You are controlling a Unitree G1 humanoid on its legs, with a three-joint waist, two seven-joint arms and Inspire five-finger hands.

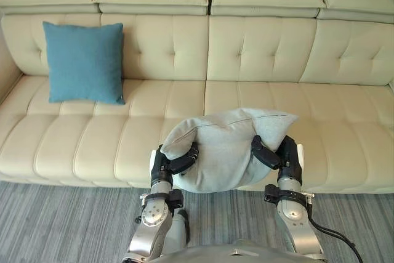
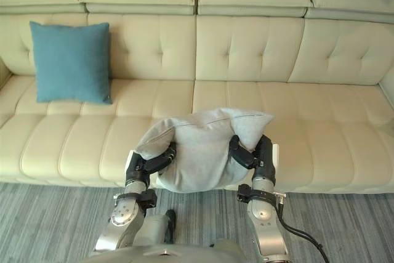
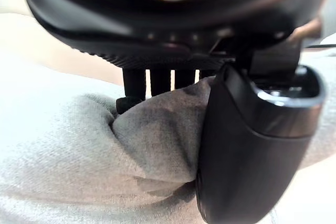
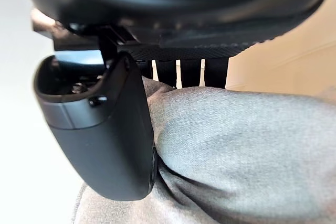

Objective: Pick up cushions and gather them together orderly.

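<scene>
Soft light-grey fabric cushion (image 1: 225, 152) sags between left hand (image 1: 178, 163) and right hand (image 1: 271, 152) — each curled round a bunched side. Light, limp; probably best pinched at opposite edges. Square teal cushion (image 1: 84, 61) leans well beyond the left hand on a cream leather sofa (image 1: 271, 47).

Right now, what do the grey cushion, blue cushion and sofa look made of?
Grey cushion: woven fabric, matte, soft filling; fine weave shows in the wrist views and it dents where the left hand and right hand squeeze it. Blue cushion: matte cloth, probably similar. Sofa: cream leather or faux leather, can't tell which; smooth, slight sheen, tufted back.
</scene>
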